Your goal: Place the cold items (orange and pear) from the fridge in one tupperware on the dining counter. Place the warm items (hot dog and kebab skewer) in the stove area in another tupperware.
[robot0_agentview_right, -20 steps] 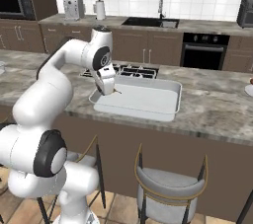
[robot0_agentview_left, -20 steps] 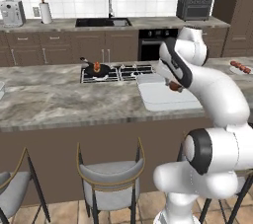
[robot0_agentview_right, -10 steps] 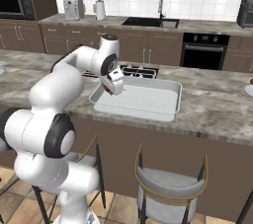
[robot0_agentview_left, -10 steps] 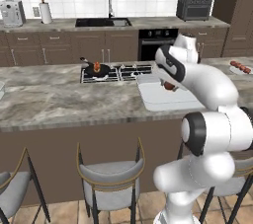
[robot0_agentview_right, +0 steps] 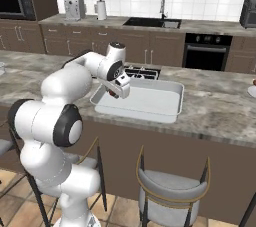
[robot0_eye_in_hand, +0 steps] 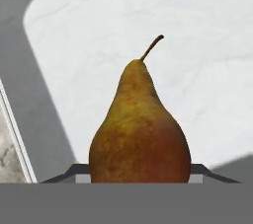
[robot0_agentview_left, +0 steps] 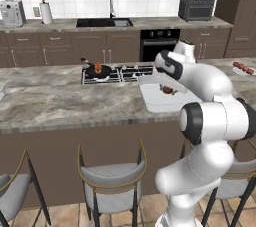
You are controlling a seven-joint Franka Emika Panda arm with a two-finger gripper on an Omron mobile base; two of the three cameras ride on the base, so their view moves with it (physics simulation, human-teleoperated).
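Observation:
A brown-yellow pear (robot0_eye_in_hand: 140,129) with a curved stem is held on its side between my gripper's jaws, which are shut on its wide base. It hangs just above the white floor of a shallow tupperware (robot0_eye_in_hand: 197,45). On the dining counter, my gripper (robot0_agentview_left: 168,87) holds the pear (robot0_agentview_left: 167,90) over the near left part of that tupperware (robot0_agentview_left: 150,104). From the other side, the gripper (robot0_agentview_right: 119,90) is over the tupperware's (robot0_agentview_right: 145,115) left end. A reddish kebab skewer (robot0_agentview_left: 242,67) lies on a plate at the far right. A small red-orange item, perhaps the hot dog (robot0_agentview_left: 98,66), sits in a pan. The orange is out of view.
Behind the tupperware, the stove's burners (robot0_agentview_left: 125,72) carry the dark pan (robot0_agentview_left: 97,71). The back wall has a sink (robot0_agentview_left: 102,22), an oven (robot0_agentview_left: 159,46), a toaster oven (robot0_agentview_left: 196,7) and a coffee machine (robot0_agentview_left: 12,12). Stools (robot0_agentview_left: 112,183) stand before the counter.
The arm's elbow has swung in closer to the base. The hand with the pear has shifted a little further over the tupperware and stays shut on it.

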